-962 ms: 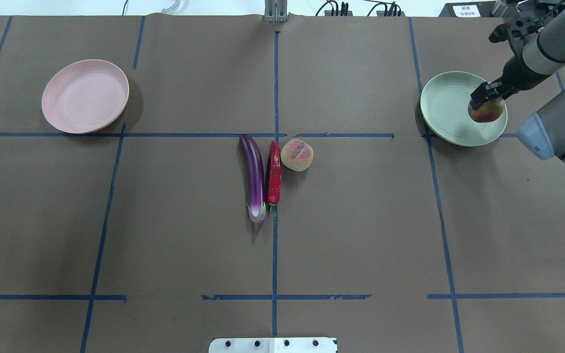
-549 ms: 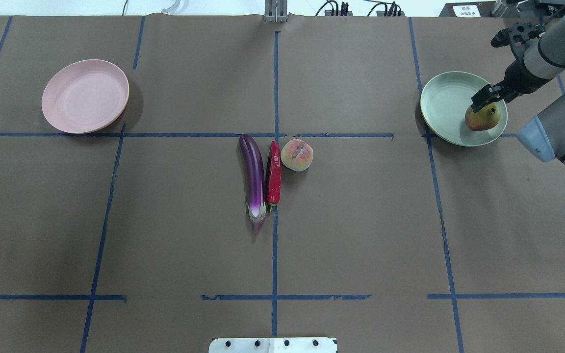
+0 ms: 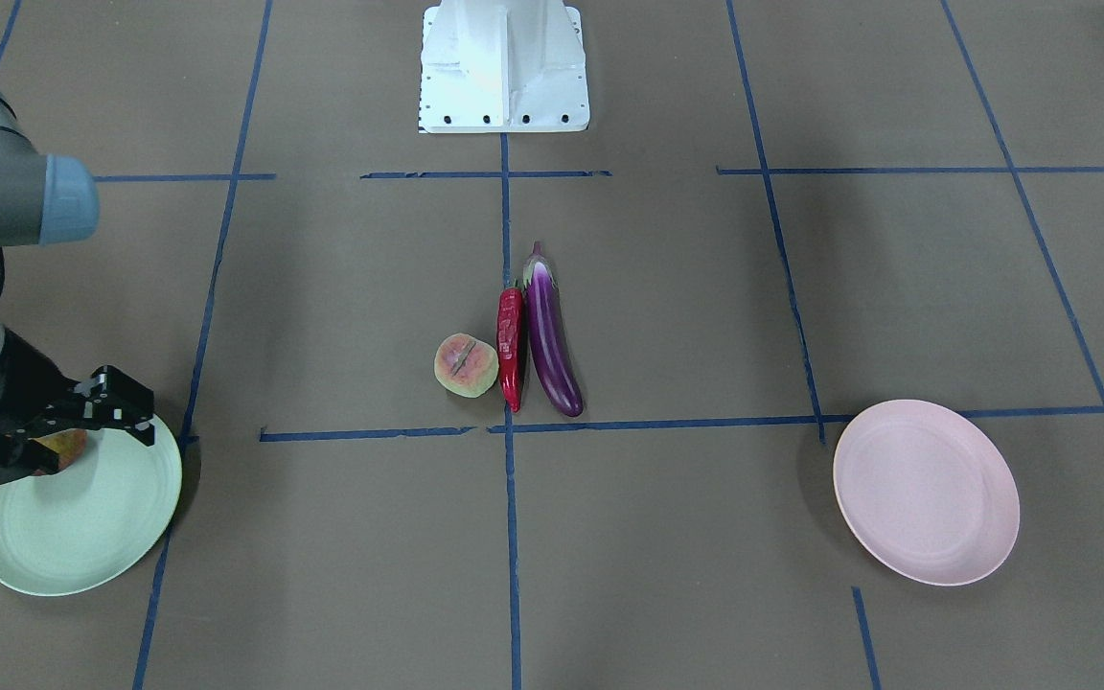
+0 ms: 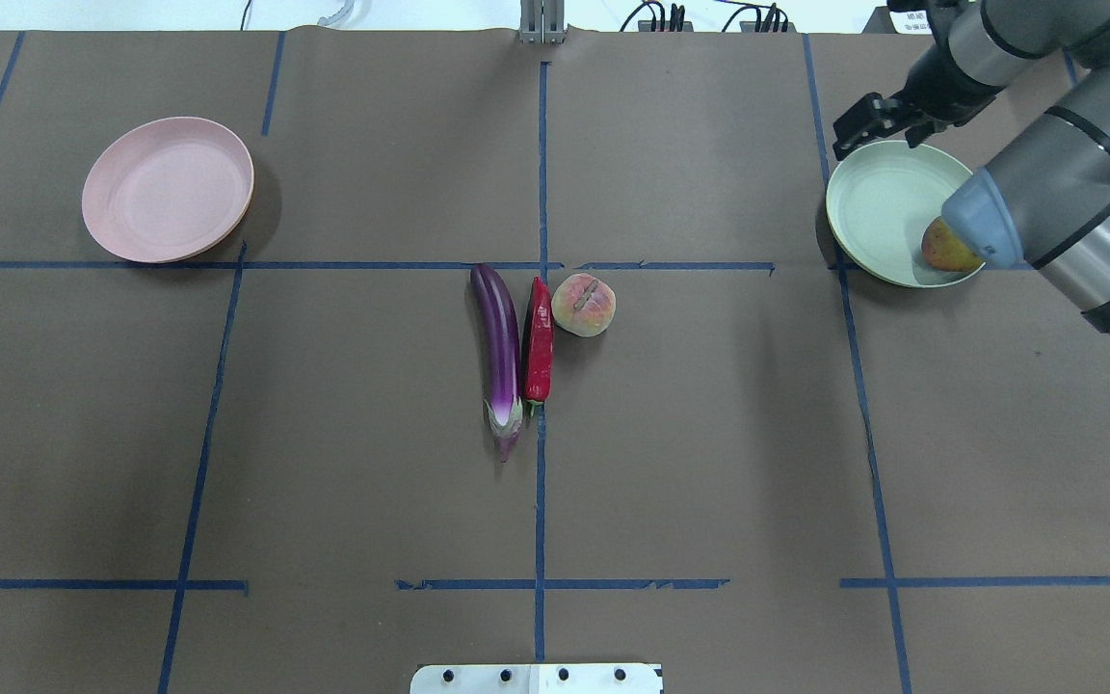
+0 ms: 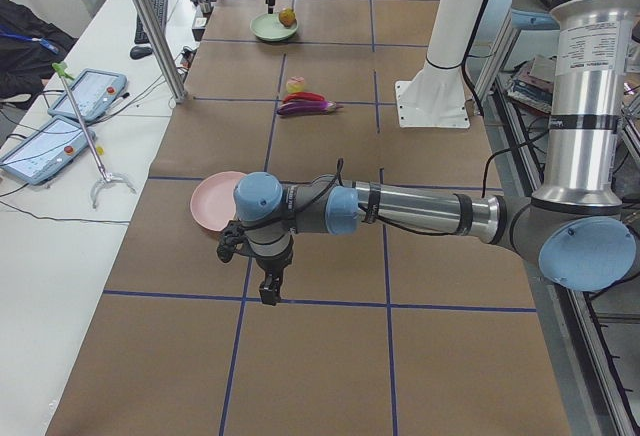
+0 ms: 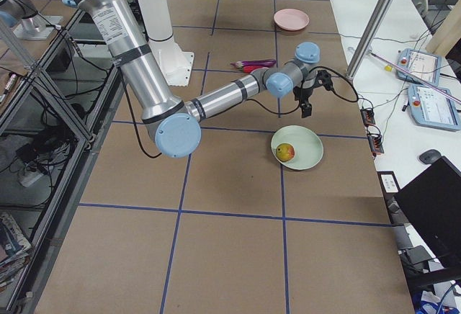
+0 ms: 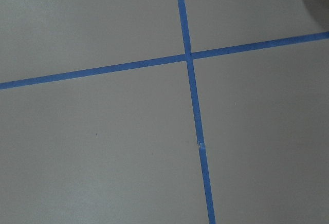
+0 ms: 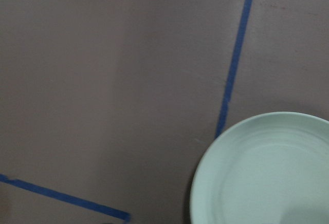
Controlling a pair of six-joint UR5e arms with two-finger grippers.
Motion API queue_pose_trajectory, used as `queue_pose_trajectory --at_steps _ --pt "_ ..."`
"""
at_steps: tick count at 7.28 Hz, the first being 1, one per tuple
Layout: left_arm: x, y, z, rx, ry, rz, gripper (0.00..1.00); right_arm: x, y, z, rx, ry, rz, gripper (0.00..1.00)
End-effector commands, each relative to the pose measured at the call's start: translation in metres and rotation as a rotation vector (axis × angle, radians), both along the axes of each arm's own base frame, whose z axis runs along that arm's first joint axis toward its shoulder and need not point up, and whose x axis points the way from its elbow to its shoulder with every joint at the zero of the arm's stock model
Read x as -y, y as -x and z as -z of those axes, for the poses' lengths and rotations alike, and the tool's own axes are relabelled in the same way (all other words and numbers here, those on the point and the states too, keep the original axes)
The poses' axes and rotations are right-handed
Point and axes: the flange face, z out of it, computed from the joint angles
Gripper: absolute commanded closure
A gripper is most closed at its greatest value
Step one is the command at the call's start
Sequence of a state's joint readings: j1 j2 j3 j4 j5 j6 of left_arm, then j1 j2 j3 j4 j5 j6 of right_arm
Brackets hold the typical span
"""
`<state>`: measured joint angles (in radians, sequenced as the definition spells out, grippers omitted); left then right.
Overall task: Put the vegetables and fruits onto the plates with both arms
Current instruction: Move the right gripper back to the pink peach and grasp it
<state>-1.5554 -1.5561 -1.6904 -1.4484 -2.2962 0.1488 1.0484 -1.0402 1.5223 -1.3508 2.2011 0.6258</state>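
Mid-table, the eggplant and chili pepper are lying side by side, the peach-like fruit just right of the chili's far end. The left gripper is hanging left of the pink plate; I cannot tell how its jaws are standing. The pomegranate is resting in the green plate, far right; the right gripper is hovering over its far rim, jaws apart

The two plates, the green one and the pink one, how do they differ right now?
Colour: the green plate is pale mint, the pink plate pale pink.
Load: the green plate holds the pomegranate near its rim; the pink plate holds nothing.
Side: the green plate lies on the robot's right, the pink plate on its left.
Both are round, shallow and look equal in size.
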Motion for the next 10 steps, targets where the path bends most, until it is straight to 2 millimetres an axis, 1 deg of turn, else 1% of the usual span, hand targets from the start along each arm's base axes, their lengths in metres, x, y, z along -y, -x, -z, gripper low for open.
queue_pose_trajectory --at_steps 1,2,3,4,5,7,8,10 --pt "0.000 0.000 0.000 0.000 -0.001 0.000 0.00 -0.037 0.116 0.093 0.039 0.054 -0.089 0.00" --pt "0.000 0.000 0.000 0.000 0.002 0.001 0.00 -0.071 0.181 0.126 0.011 0.073 -0.126 0.00" --pt "0.000 0.000 0.000 0.000 0.001 0.000 0.00 -0.105 0.232 0.152 -0.043 0.067 -0.150 0.00" --pt "0.000 0.000 -0.001 0.000 0.004 0.001 0.00 -0.124 0.259 0.155 -0.070 0.059 -0.169 0.00" --pt "0.000 0.000 -0.001 0.000 0.004 0.001 0.00 -0.132 0.276 0.149 -0.092 0.058 -0.162 0.00" --pt "0.000 -0.001 -0.001 0.000 0.005 0.000 0.00 -0.141 0.296 0.138 -0.122 0.054 -0.156 0.00" --pt "0.000 -0.001 -0.002 0.000 0.007 0.000 0.00 -0.146 0.307 0.129 -0.143 0.051 -0.151 0.00" --pt "0.000 -0.001 -0.002 0.000 0.007 0.000 0.00 -0.152 0.320 0.119 -0.163 0.064 -0.145 0.00"
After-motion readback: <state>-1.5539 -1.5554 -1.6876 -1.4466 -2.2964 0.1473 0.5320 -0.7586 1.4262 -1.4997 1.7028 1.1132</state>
